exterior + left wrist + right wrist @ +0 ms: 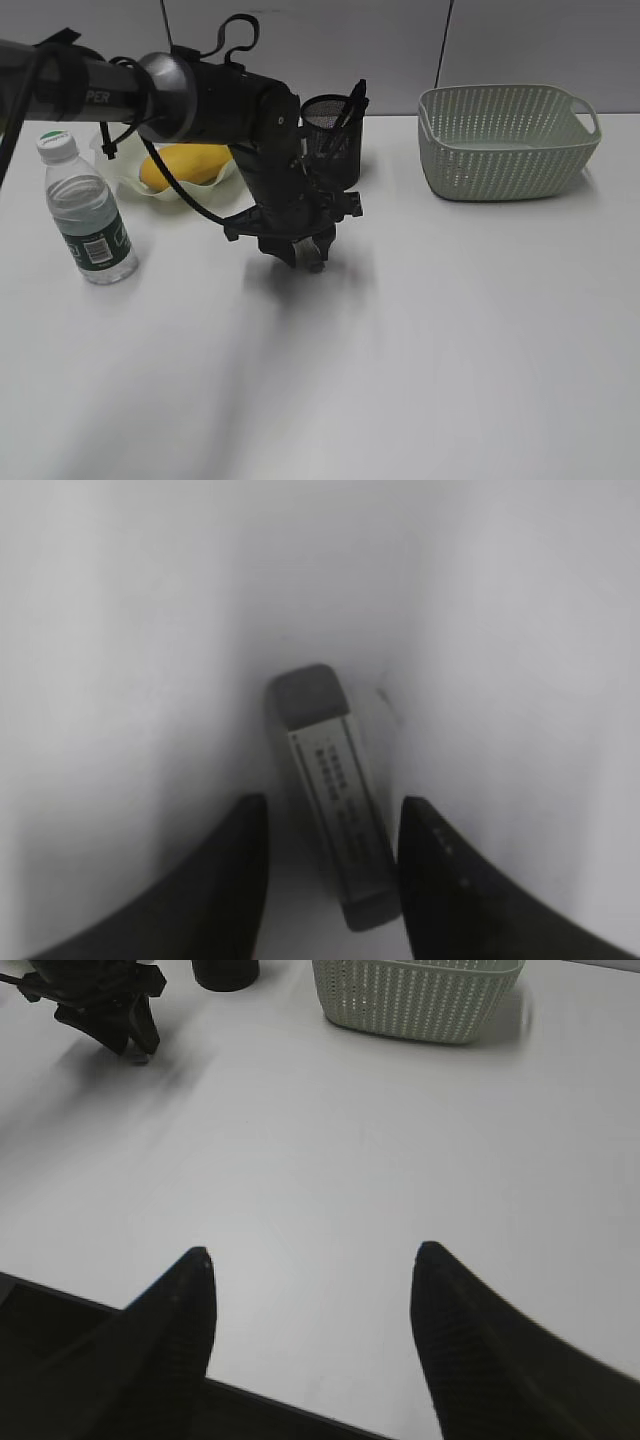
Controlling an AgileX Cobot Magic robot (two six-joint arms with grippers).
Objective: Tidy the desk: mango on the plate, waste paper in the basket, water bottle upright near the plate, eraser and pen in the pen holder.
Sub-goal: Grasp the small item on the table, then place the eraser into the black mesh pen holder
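Observation:
My left gripper points down at the desk in front of the pen holder. In the left wrist view its open jaws straddle the eraser, a grey block in a printed sleeve lying flat; the right finger is against it, with a gap at the left finger. A dark pen stands in the holder. The mango lies on the plate. The water bottle stands upright left of the plate. The basket is at the back right. No waste paper shows. My right gripper is open and empty.
The right wrist view shows the basket and the left gripper far ahead, with bare white desk between. The desk's near edge runs just under the right fingers.

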